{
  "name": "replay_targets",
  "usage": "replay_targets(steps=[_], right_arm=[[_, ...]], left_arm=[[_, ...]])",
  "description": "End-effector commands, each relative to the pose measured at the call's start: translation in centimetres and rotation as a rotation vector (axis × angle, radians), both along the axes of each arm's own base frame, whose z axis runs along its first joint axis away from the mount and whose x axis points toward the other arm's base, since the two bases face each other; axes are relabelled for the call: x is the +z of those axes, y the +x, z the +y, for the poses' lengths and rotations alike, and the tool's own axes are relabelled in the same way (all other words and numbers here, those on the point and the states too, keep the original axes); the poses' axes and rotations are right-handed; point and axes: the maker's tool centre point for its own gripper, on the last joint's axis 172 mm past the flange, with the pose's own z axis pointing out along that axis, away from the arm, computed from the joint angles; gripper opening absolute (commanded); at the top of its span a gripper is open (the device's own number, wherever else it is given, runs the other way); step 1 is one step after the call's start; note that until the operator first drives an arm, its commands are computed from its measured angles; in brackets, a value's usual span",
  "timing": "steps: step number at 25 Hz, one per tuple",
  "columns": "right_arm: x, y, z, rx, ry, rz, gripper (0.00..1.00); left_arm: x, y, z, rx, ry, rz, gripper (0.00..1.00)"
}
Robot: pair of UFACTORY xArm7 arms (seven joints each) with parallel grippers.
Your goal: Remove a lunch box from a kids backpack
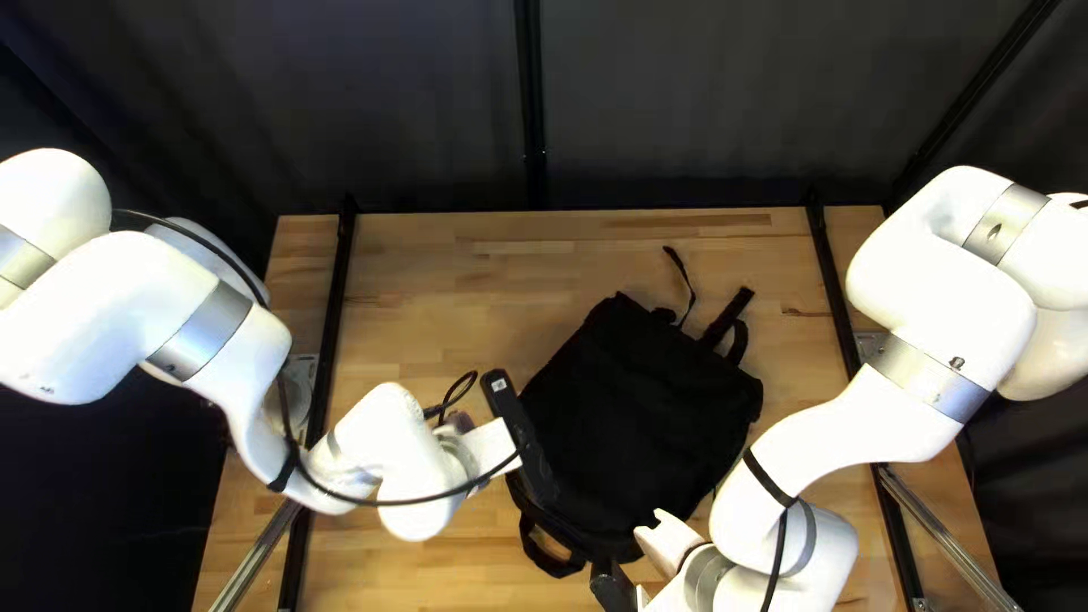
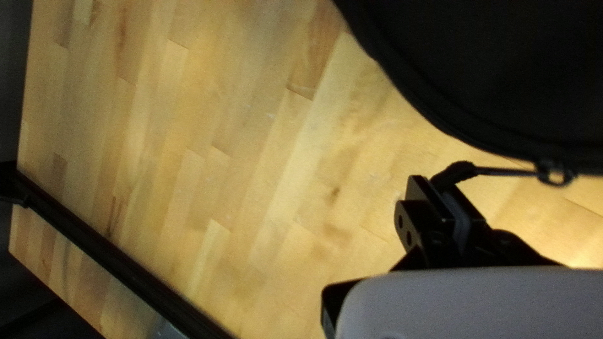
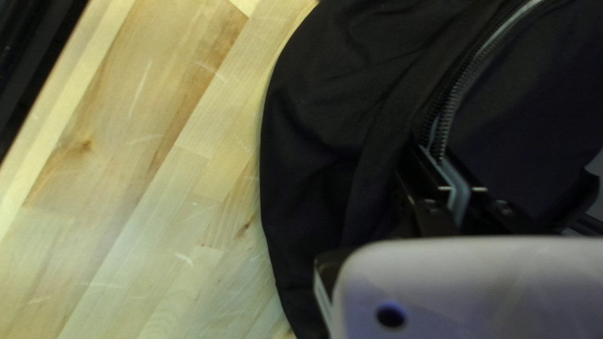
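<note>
A black backpack lies on the table between the arms in the top left view. My left gripper is over its left side, and my right gripper is at its near end. Seen from the left wrist, the left gripper is shut on the knotted end of a zipper pull, whose cord runs taut to the bag's rim. In the right wrist view, the right gripper is shut on the backpack fabric beside the zipper; its fingertips are partly hidden. No lunch box is visible.
The wooden table has black rails along its left and right sides. Loose straps extend from the bag's far end, and a handle loop lies at its near left corner.
</note>
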Motion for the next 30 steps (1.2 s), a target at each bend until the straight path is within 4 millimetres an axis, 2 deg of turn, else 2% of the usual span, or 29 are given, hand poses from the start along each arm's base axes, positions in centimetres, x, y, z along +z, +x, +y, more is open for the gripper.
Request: replay_targets(steps=[1,10,30], right_arm=[[0.0,-0.1,0.0,0.009,0.003,0.004,0.00],[-0.1,-0.2,0.0,0.025,0.006,0.005,0.00],[-0.5,0.0,0.0,0.043,0.012,0.000,0.00]], left_arm=[[0.2,0.6,1.7,-0.008,0.000,-0.003,0.00],[-0.1,1.8,4.3,-0.025,-0.007,-0.015,0.00],[0.3,6.8,10.3,-0.045,-0.026,-0.017,0.00]])
